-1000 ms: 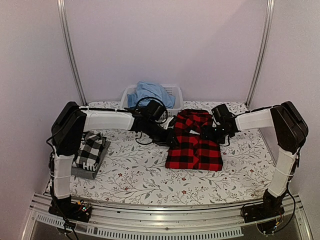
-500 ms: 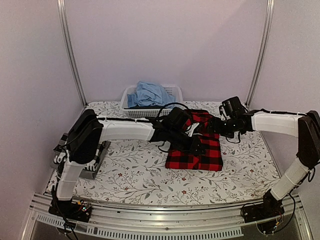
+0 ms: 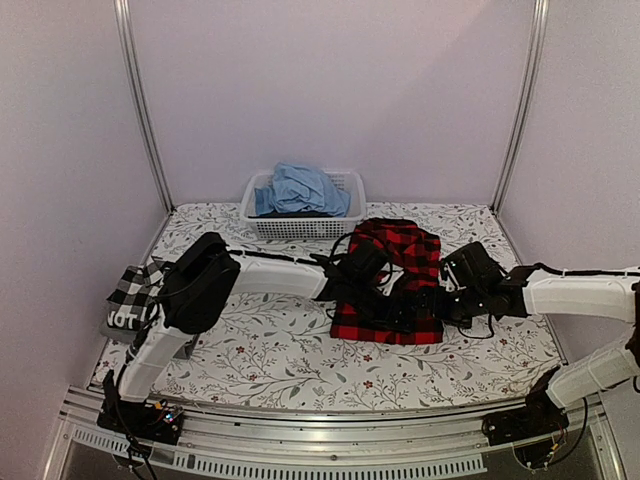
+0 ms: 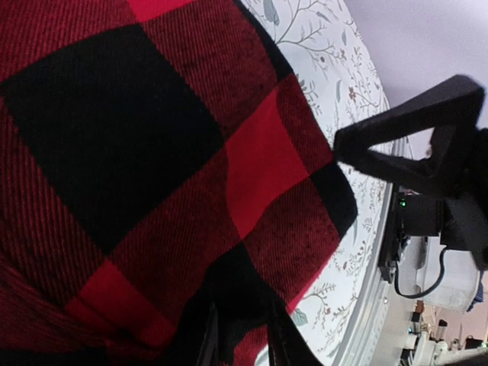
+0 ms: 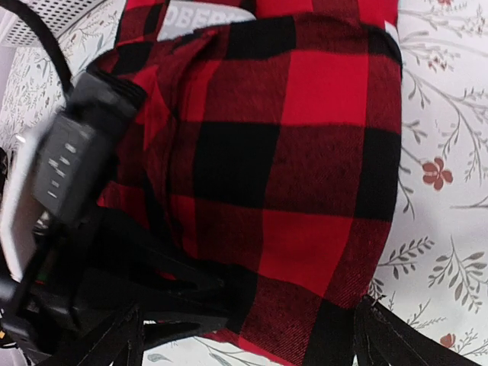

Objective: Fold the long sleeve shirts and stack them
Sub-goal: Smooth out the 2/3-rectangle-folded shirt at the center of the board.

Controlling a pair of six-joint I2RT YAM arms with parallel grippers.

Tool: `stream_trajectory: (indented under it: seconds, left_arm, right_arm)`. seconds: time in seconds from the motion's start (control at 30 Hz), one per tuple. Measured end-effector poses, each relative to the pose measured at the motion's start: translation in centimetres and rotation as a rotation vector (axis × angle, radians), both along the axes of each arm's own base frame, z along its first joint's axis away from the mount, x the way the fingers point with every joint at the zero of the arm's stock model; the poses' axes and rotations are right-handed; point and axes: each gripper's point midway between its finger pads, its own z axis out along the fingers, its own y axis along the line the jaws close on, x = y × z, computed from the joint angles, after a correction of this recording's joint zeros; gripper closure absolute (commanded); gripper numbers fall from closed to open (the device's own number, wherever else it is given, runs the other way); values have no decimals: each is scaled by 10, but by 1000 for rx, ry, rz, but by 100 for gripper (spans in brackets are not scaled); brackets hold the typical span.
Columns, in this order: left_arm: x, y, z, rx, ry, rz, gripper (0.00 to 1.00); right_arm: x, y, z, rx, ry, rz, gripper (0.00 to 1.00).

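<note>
Top view, tabletop (image 3: 270, 350) with floral cover.

- Red-and-black flannel (image 3: 402, 245): folded into a compact block, lying flat just right of centre, about 2 o'clock from the middle of the tabletop. Its long axis runs 12 to 6. In the right wrist view, a pale lettered label (image 5: 200, 18) shows at its 12 o'clock end.
- Left hand (image 4: 244, 343): the arm reaches across from 9 o'clock, and the hand is down at the flannel's 6 o'clock edge. The left wrist view is filled with check cloth. The fingers are drawn close together with a fold of the flannel pinched between them.
- Right hand (image 5: 248, 309): comes in from 3 o'clock, low at the same near edge and just beside the left hand. The jaws are spread wide, one finger (image 5: 122, 339) on each side of the flannel's near end. It holds nothing.
- Black-and-white check shirt (image 3: 130, 288): folded at the 9 o'clock edge, on top of the dark grey white-lettered shirt (image 3: 122, 318). Both are partly hidden by the left arm's elbow.
- White basket (image 3: 300, 225): at 12 o'clock against the back wall, with a blue cloth (image 3: 300, 187) heaped in it.
</note>
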Motion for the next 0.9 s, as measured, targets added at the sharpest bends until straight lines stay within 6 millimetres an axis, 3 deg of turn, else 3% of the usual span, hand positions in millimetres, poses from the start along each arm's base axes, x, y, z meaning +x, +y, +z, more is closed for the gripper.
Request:
stream_trajectory:
  seconds: [0.2, 0.43, 0.53, 0.8, 0.9]
  left_arm:
    - [0, 12, 17, 12, -21, 28, 77]
    - [1, 26, 62, -27, -65, 54, 77]
    - [0, 41, 70, -22, -72, 73, 76]
    - [15, 116, 47, 73, -28, 169, 77]
    - [21, 136, 34, 104, -15, 194, 77]
  right_arm:
    - [-40, -7, -45, 52, 131, -19, 6]
    - [-44, -7, -38, 100, 132, -56, 6]
    - [-45, -14, -23, 107, 102, -76, 12]
    - [-38, -11, 8, 151, 43, -87, 45]
    - [-32, -2, 7, 164, 43, -74, 50]
